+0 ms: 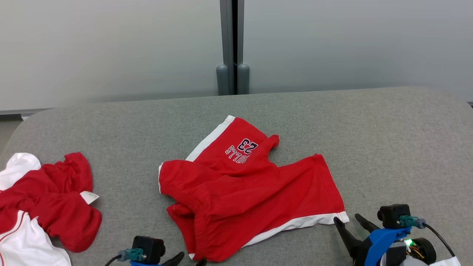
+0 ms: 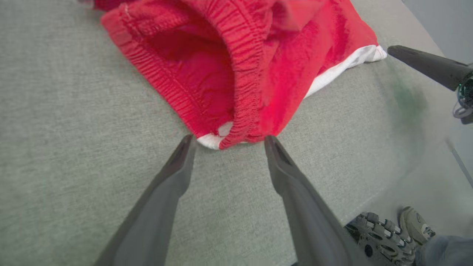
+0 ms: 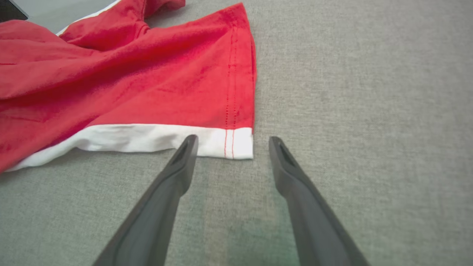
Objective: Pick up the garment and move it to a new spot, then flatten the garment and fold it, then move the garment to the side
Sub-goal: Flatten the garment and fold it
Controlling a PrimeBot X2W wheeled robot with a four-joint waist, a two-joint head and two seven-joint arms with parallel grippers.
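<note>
Cloth-covered grey table (image 1: 369, 125) takes up most of the head view, with rounded far corners; behind it stands a pale wall (image 1: 111, 48) split by a dark grey post (image 1: 232, 48).

The red shorts (image 1: 251, 192) lie near the middle of the table, rumpled and partly folded over themselves; one leg points away from the robot and shows a white side stripe and a navy number 23 with lettering, seen upside down; the other leg spreads toward the robot's right and ends in a white band along its near edge; the elastic waistband is bunched at the near-left end.

A pile of red and white clothes (image 1: 48, 199) sits at the table's left edge, well apart from the shorts.

The right gripper (image 3: 232, 138) is low over the table at the near-right corner of the shorts, fingers spread wide and holding nothing; one fingertip is at the white band and the other lies over bare cloth just beside the hem corner.

The left gripper (image 2: 229, 138) is at the waistband's near end, fingers likewise spread and empty, tips level with the fabric's edge; whether they touch it I cannot tell.

Past the table's edge in the left wrist view is a pale shoe (image 2: 415, 225); a small white tag (image 1: 89, 197) sticks out of the pile.
</note>
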